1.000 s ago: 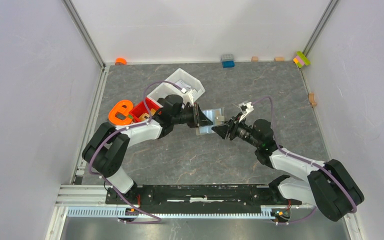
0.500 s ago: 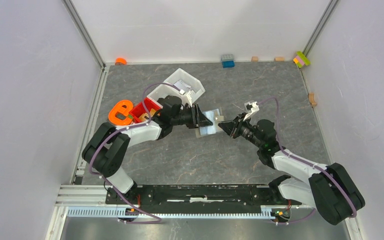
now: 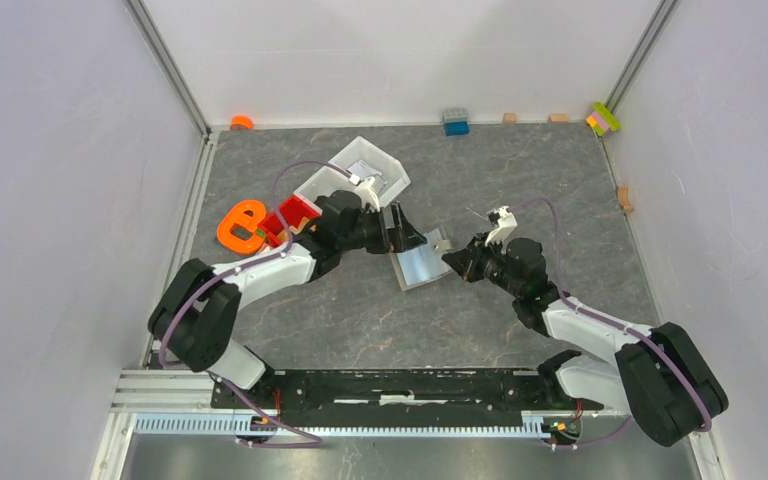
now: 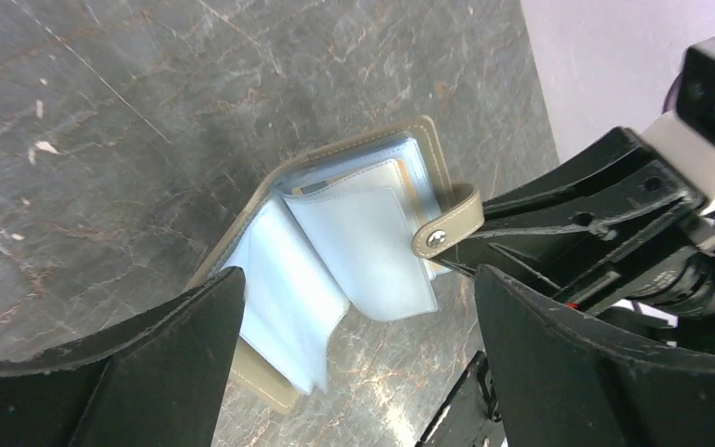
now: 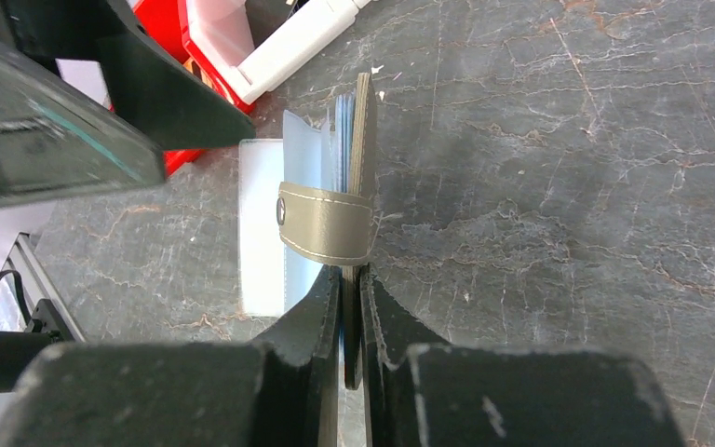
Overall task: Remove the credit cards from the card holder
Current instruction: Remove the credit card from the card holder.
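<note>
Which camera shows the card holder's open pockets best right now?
Left wrist: the card holder is spread open, pale blue sleeves fanned, snap strap visible. Right wrist sees it edge-on, one flap pinched in the right end effector. Top view shows it small.

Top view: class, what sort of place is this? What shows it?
Probably a robot lab cell: left arm and right arm bolted to a rail, white walls around the table, toy blocks at its far edge.

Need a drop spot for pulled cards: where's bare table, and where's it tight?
Free: far-right table between blue block and wooden block; also the near strip between card holder and base rail. Crowded: left, around white bin, red bin, left hand.
</note>
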You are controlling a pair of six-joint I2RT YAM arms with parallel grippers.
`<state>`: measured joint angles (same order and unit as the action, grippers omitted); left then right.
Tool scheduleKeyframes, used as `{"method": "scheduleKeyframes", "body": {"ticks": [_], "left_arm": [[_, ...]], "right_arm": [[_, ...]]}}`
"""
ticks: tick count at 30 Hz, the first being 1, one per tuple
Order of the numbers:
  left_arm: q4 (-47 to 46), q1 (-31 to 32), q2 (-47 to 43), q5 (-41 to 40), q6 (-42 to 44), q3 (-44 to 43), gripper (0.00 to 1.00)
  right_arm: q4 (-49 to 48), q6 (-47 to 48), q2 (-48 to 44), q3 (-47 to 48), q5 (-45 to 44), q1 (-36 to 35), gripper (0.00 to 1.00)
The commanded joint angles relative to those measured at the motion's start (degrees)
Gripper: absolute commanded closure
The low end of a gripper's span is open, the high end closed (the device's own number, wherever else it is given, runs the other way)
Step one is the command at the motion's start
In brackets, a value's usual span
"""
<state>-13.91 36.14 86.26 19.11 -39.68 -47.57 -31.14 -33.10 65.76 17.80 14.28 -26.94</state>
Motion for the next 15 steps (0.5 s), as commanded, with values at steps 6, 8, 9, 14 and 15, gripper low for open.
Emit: {"method": "scheduleKeyframes", "body": {"ticks": [6,8,9,14,15], "left_arm": [[2.8,2.3,5.2,2.1,3.7,-4.9,0.02],[3.6,2.7,5.9,2.1,4.1,-5.7,0.02],[3.9,2.9,6.4,2.2,4.2,-6.0,0.02],[4.8,3.5,7.9,2.6,4.5,-7.1,0.02],[5.1,3.5,7.9,2.5,4.6,-7.3,0.02]], "right_arm": [[-7.0,-0.8,0.3,1.8,2.8,-0.1,0.92],[-9.2,-2.1,1.0,1.4,4.1,-0.1,0.92],[-10.5,-2.8,1.4,1.1,4.9,-0.1,0.92],[-18.3,-5.8,3.2,0.3,9.9,-0.6,0.92],[-18.8,-5.8,3.3,0.4,10.4,-0.9,0.92]]}}
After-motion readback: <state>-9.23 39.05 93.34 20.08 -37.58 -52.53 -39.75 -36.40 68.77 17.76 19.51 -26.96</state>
